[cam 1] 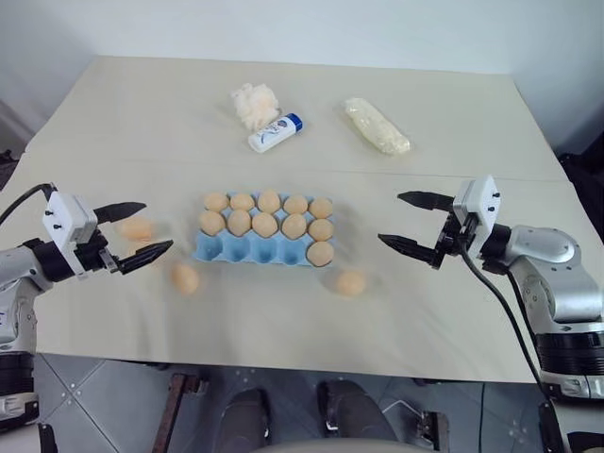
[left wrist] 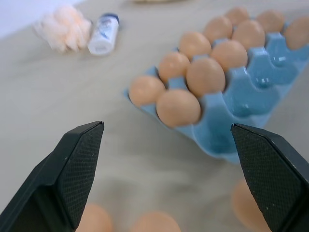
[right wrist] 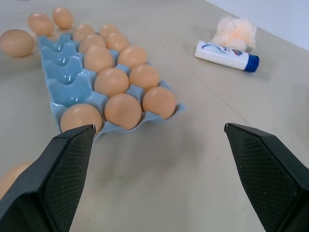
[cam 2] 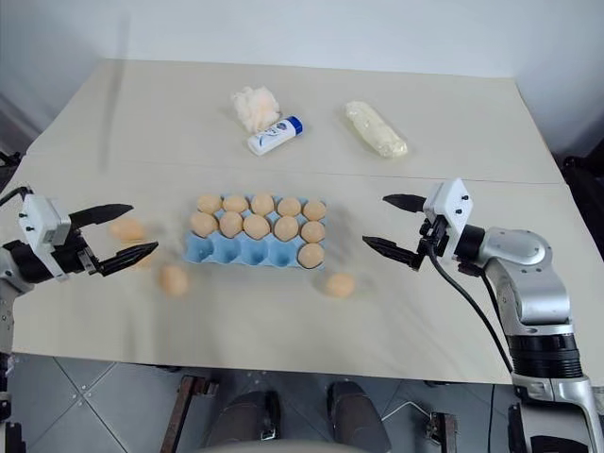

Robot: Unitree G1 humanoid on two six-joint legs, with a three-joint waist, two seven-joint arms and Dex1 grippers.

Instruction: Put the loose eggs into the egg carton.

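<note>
Beige cloth covers the worktop (cam 1: 453, 302), with a white wall behind. At its centre lies the egg carton (cam 1: 253, 247), its two far rows full, one egg in the near row's right-end cup, four near cups bare. Loose eggs lie around it: three at 9 o'clock (cam 1: 135, 229) (cam 1: 185, 278), one at 5 o'clock (cam 1: 350, 282). At 12 o'clock sit a fluffy puff (cam 1: 254, 105), a blue-capped white tube (cam 1: 275, 133) whose print is unreadable, and a whitish packet (cam 1: 377, 126). Left gripper (cam 1: 134, 232) and right gripper (cam 1: 409, 221) flank the carton, jaws wide apart, empty.
</note>
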